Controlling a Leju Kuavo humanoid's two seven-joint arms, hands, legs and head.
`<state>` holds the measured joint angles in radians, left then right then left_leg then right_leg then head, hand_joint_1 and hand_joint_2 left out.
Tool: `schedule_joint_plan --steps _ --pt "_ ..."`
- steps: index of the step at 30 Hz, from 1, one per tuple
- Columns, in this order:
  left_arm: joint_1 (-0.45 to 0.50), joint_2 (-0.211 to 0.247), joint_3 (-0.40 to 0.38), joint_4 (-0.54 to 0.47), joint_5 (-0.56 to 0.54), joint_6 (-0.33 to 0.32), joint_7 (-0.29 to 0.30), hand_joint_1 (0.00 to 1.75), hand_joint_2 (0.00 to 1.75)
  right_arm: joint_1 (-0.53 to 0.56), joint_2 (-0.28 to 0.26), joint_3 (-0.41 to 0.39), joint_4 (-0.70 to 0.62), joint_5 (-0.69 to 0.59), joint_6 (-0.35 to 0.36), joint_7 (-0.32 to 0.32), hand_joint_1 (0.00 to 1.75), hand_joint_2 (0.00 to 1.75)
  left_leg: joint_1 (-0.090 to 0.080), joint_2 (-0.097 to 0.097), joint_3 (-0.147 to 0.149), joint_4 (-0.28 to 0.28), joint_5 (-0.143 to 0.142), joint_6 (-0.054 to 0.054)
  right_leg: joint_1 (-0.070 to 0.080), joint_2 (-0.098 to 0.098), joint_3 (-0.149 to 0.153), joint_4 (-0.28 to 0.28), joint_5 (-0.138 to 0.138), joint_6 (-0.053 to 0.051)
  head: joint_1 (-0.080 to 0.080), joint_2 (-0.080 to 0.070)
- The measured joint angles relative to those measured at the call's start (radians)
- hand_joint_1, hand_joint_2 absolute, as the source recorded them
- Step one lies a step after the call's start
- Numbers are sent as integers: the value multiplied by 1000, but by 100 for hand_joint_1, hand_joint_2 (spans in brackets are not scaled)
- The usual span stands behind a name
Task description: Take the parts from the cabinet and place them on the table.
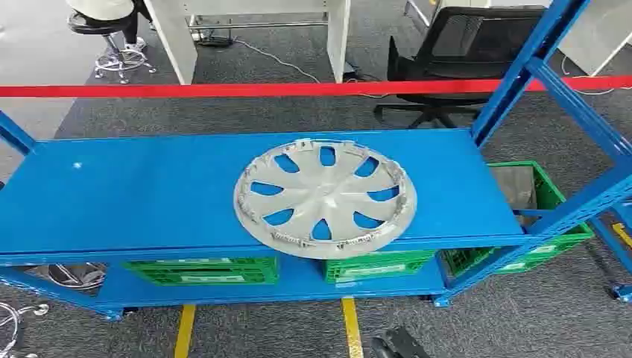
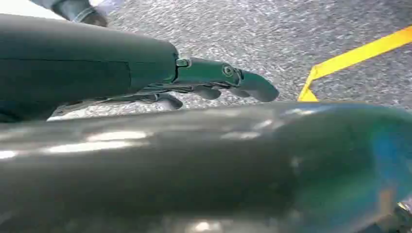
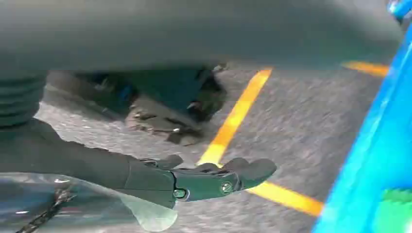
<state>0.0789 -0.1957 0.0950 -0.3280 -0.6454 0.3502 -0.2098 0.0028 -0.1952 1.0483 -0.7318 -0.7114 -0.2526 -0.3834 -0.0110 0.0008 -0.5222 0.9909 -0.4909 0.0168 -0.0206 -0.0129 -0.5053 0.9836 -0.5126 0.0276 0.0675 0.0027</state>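
Note:
A silver wheel cover (image 1: 325, 198) with curved spokes lies flat on the blue shelf (image 1: 134, 198) of the cabinet, near its front edge and slightly overhanging it. My left hand (image 2: 214, 82) hangs above the grey floor, fingers stretched out and holding nothing. My right hand (image 3: 209, 179) also hangs low over the floor beside the blue cabinet frame (image 3: 374, 160), fingers slightly curled and apart, with nothing in it.
Green crates (image 1: 201, 270) stand on the lower shelf and one (image 1: 533, 216) at the right end. A red bar (image 1: 223, 90) crosses behind the cabinet. Blue uprights (image 1: 522, 71) rise at the right. Yellow floor lines (image 1: 350, 328) run below. An office chair (image 1: 466, 52) stands behind.

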Motion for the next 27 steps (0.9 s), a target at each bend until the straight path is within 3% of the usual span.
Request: schedule_joint_plan --steps 5,16,27 --pt "-16 -3 0 25 -41 14 -13 0 0 6 -51 16 -165 83 1 19 0 175 0 0 0 0 0 0 0 0 0 0 0 0 0 0" --pt "-45 -5 -12 71 -128 31 -38 0 0 32 -129 8 -487 312 103 63 0 175 0 0 0 0 0 0 0 0 0 0 0 0 0 0" --pt "-61 -3 -48 95 -169 27 -43 0 0 52 -120 -113 -702 536 329 112 0 175 0 0 0 0 0 0 0 0 0 0 0 0 0 0"
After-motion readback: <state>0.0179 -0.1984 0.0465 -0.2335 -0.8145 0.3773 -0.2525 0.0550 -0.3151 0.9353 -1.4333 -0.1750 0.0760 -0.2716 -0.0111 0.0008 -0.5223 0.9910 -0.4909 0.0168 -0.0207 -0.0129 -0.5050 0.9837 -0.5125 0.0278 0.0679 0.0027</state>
